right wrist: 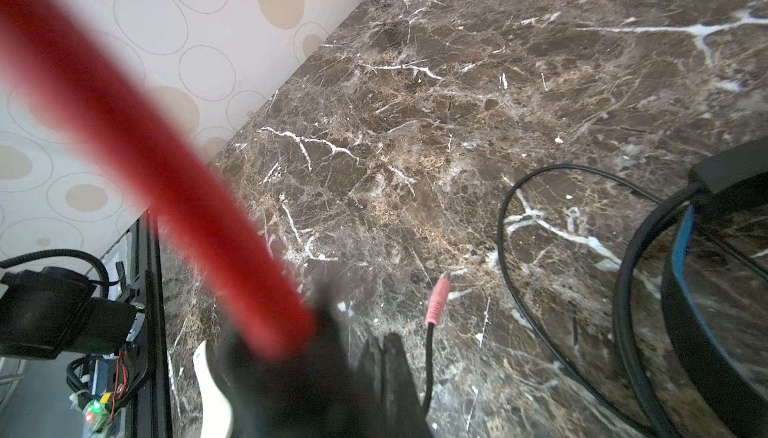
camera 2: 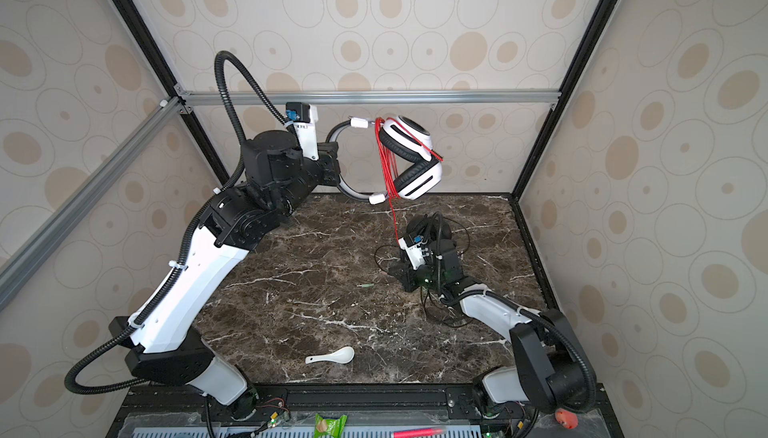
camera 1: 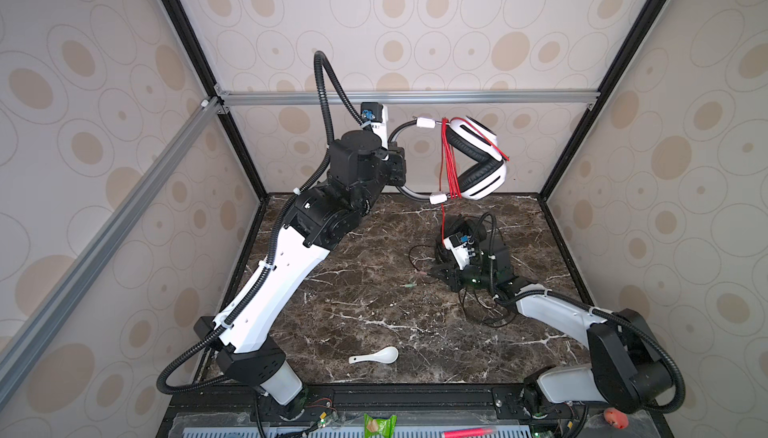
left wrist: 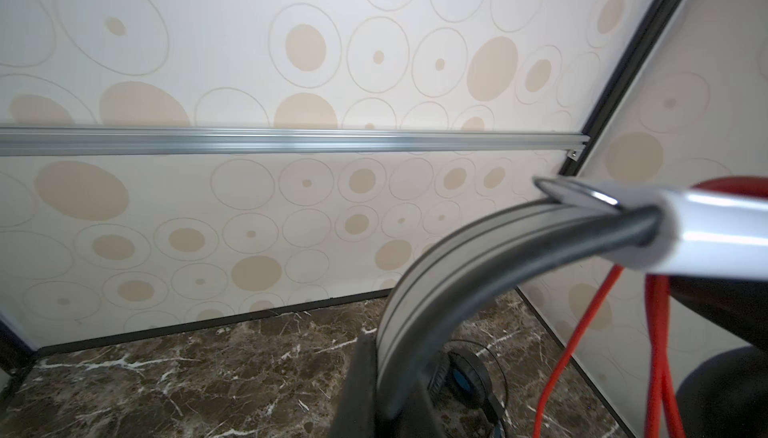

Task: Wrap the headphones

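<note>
The white headset is held aloft, far centre, its band pinched by the left gripper. Its red cord is mostly wound, the tail pinched by the right gripper. The black headset is left unwrapped, right.

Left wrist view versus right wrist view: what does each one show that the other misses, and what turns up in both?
Only the left wrist view shows the white headphones' grey band clamped in the left hand, plus a metal rail across the spotted wallpaper. Only the right wrist view shows a pink plug lying on the marble table and part of what looks like a white spoon. Both show the red cord, the black headphones with their blue lining, that table and the same wallpaper.
</note>
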Controlling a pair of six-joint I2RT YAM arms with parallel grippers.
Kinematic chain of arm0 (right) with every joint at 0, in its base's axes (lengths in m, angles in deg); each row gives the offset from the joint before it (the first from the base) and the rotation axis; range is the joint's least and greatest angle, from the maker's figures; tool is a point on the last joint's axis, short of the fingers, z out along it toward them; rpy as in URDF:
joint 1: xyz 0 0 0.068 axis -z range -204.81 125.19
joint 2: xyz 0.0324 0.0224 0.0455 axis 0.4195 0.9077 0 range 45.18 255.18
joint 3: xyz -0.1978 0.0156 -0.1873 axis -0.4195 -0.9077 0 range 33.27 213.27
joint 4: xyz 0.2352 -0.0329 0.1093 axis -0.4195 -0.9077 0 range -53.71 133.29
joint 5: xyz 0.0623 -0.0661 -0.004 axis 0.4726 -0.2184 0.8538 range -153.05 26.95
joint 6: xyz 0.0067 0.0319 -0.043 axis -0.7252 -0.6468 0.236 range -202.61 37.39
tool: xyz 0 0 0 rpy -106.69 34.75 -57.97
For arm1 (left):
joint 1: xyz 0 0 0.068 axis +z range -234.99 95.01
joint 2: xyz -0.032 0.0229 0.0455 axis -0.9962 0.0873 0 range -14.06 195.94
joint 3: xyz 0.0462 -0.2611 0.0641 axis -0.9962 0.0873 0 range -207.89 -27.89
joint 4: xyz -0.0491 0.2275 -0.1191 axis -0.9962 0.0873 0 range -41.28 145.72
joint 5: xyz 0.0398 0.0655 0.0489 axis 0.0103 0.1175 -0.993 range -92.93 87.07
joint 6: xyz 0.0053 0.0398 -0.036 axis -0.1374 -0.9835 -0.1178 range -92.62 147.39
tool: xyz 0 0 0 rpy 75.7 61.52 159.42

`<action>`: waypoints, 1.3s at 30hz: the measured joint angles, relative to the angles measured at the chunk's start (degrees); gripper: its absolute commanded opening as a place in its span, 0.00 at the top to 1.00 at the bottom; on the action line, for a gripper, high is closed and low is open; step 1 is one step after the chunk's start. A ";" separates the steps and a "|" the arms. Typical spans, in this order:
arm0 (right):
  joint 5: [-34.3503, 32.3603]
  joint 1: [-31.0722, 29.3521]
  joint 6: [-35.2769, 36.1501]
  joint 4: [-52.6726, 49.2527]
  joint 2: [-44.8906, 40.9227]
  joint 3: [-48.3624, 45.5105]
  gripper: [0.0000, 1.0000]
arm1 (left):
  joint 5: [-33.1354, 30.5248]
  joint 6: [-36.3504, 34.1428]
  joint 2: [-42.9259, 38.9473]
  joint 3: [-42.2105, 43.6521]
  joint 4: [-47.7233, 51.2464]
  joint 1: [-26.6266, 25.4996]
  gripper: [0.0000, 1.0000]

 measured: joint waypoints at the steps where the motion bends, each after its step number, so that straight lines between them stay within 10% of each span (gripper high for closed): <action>1: -0.42 -0.42 0.63 -1.25 -1.16 -0.04 1.00 | -0.46 -0.17 0.04 0.00 -0.17 0.68 1.00; 19: -6.71 -6.64 12.24 -27.10 -16.26 4.85 1.00 | -6.03 -7.04 8.57 0.98 -4.42 9.03 1.00; 39: -22.23 -8.50 30.23 -51.54 -4.15 39.74 1.00 | -13.38 -22.58 4.35 32.63 -9.44 5.25 1.00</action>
